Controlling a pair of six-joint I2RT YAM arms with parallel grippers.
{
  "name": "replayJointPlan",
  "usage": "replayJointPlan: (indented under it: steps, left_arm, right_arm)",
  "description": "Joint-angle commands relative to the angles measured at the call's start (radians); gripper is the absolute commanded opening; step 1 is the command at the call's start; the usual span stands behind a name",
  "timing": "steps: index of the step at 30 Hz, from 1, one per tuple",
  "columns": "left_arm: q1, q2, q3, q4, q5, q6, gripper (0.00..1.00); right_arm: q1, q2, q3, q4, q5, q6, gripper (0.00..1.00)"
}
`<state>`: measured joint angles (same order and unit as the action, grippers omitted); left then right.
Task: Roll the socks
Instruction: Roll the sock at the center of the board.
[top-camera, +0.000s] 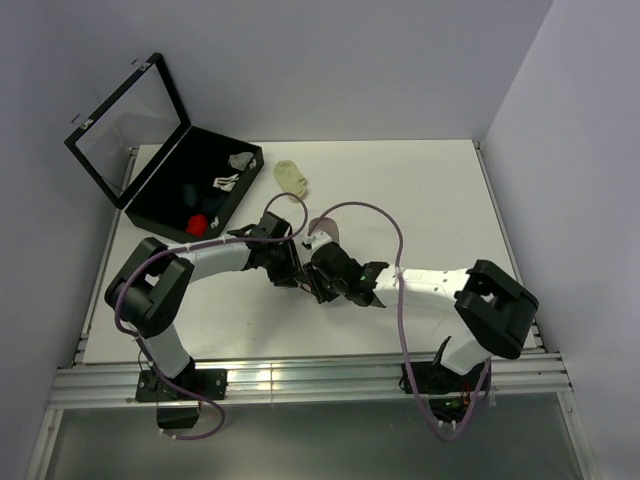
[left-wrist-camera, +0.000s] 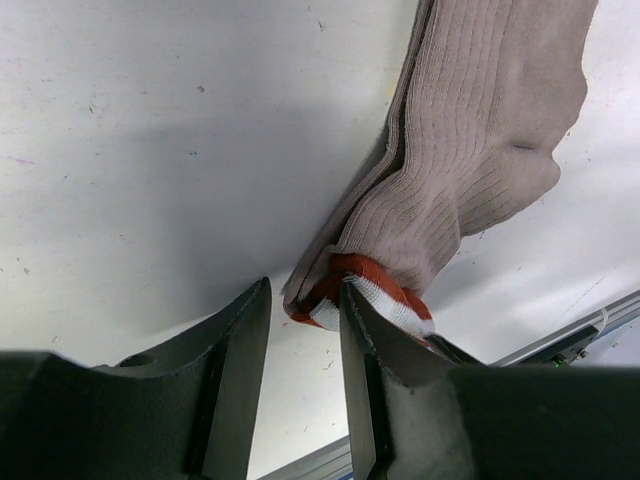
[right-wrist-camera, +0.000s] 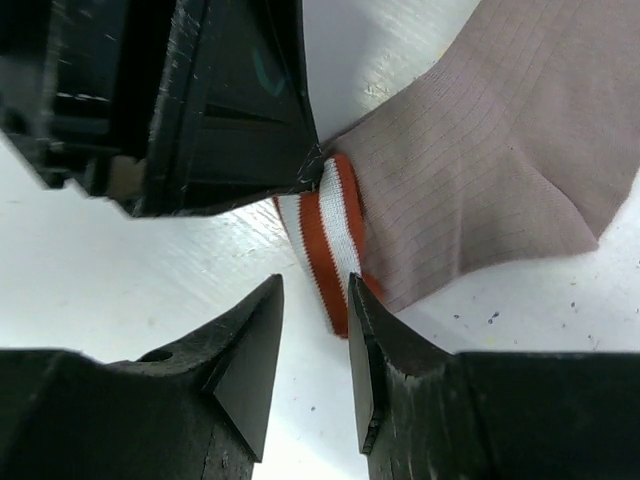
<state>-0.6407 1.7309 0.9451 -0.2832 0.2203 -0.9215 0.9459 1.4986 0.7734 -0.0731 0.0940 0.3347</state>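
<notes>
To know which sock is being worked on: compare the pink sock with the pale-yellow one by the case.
Colour: the pink sock is dusty pink with a red-and-white striped cuff; the pale-yellow sock looks plain. Place: the pink sock lies mid-table between the left gripper and right gripper; the pale-yellow sock lies farther back beside the open black case, away from both. Both lie on the table.

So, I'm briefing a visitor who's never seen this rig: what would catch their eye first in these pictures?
The two arms meet in the middle, the left gripper and right gripper both open, tips at the red-and-white striped cuff of a dusty-pink sock lying on the table. Next comes the open black case at the far-left corner, with a small pale-yellow sock just beside it.
</notes>
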Motion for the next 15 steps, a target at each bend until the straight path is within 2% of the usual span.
replayJointPlan:
  steps: [1,11,15]
  left_arm:
    - [-0.01,0.024,-0.003,-0.062,-0.045,0.032,0.41]
    - [-0.01,0.012,-0.006,-0.073,-0.045,0.03,0.43]
    - [-0.007,0.004,0.0,-0.079,-0.061,0.029,0.46]
  right_arm:
    - [0.028,0.048,0.047,-0.014,0.095,-0.048,0.4]
    - [0.109,0.169,0.069,-0.025,0.173,-0.085,0.36]
    - [0.126,0.239,0.081,-0.059,0.217,-0.066,0.32]
